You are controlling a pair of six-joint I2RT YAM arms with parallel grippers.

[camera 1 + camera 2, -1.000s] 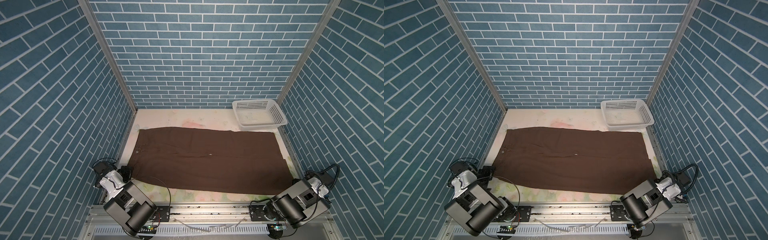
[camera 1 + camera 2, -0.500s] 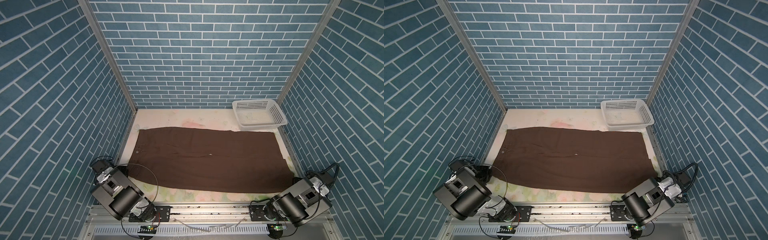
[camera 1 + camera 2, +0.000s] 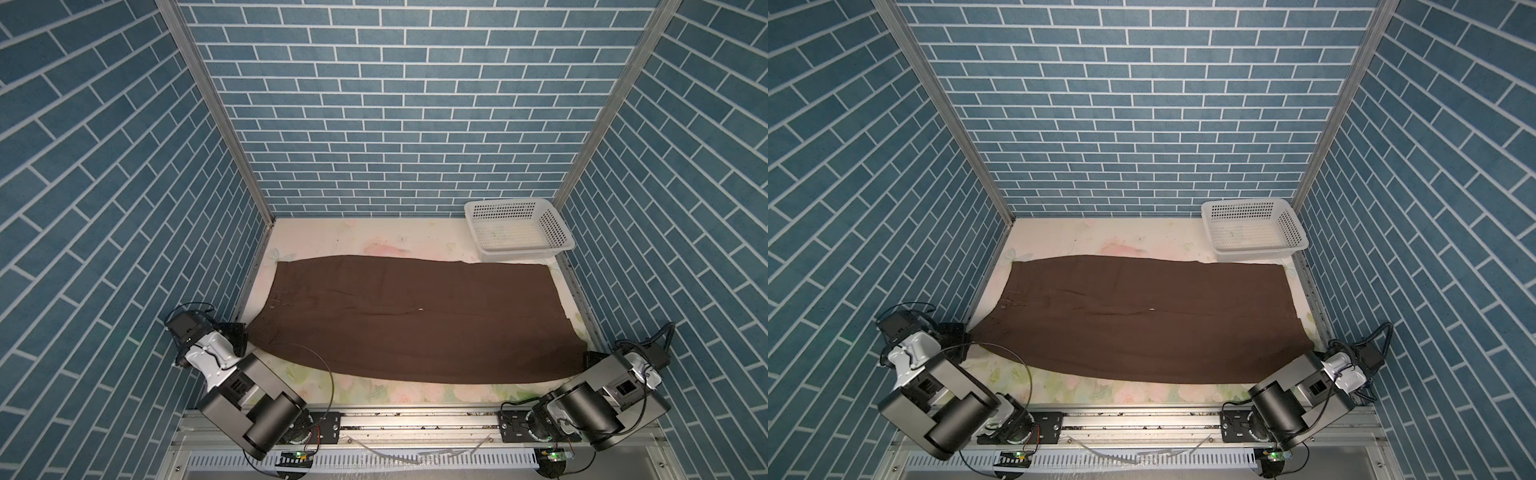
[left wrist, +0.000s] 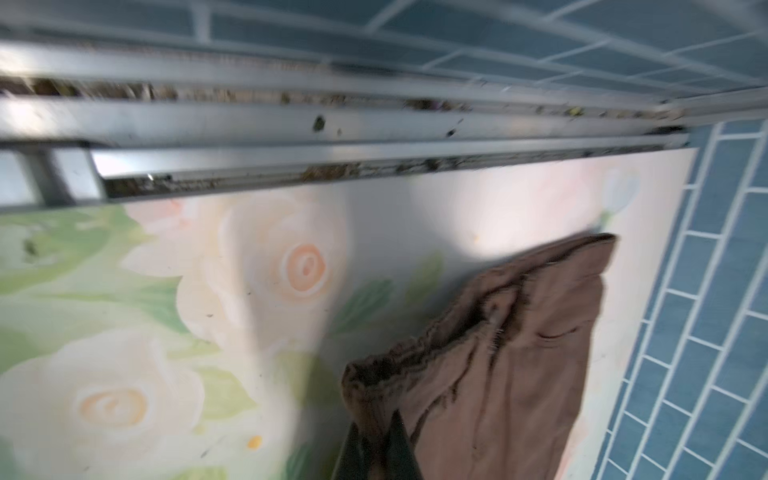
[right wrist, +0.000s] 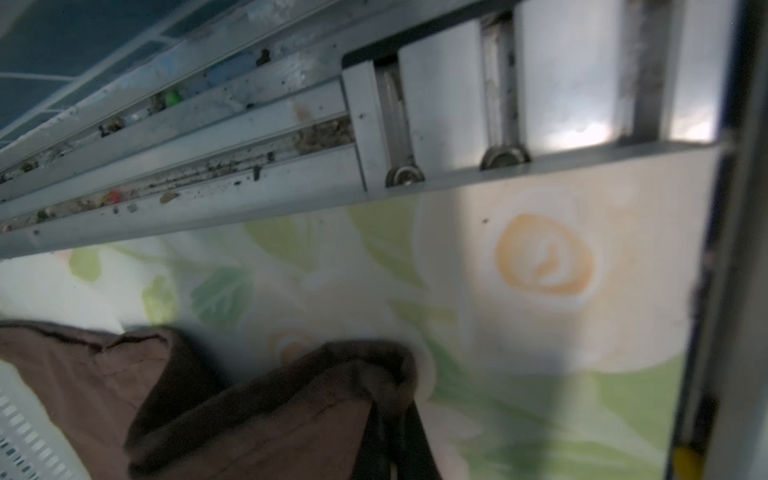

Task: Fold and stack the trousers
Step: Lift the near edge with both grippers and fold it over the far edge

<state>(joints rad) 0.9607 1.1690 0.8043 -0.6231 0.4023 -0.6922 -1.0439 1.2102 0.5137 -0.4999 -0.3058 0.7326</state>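
1. The left tool [image 4: 376, 444] is clamped on a bunched corner of the trousers [image 4: 498, 353]. Brown fabric is pinched between its two dark fingers [image 4: 401, 446] in the left wrist view.
2. The right tool [image 5: 395, 440] is likewise closed on the trousers [image 5: 270, 415], with a fold of cloth raised at its fingers [image 5: 415, 440].
3. In both top views the left tool [image 3: 239, 336] sits at the near left corner of the garment, at the buttoned waist end. The right tool [image 3: 592, 361] sits at the near right corner, at the leg end.
4. The dark brown trousers [image 3: 415, 320] lie spread flat across the counter [image 3: 374, 245], running almost from side wall to side wall over its floral cover. All of the garment is outside the basket.
5. A white perforated basket [image 3: 523, 252] stands upright in the far right corner of the counter. Its mesh floor is in plain sight, with only a few faint specks on it.
6. The far edge of the trousers [image 3: 1142, 320] runs just beside the near wall of the basket [image 3: 1258, 253]. Whether the two touch cannot be told.
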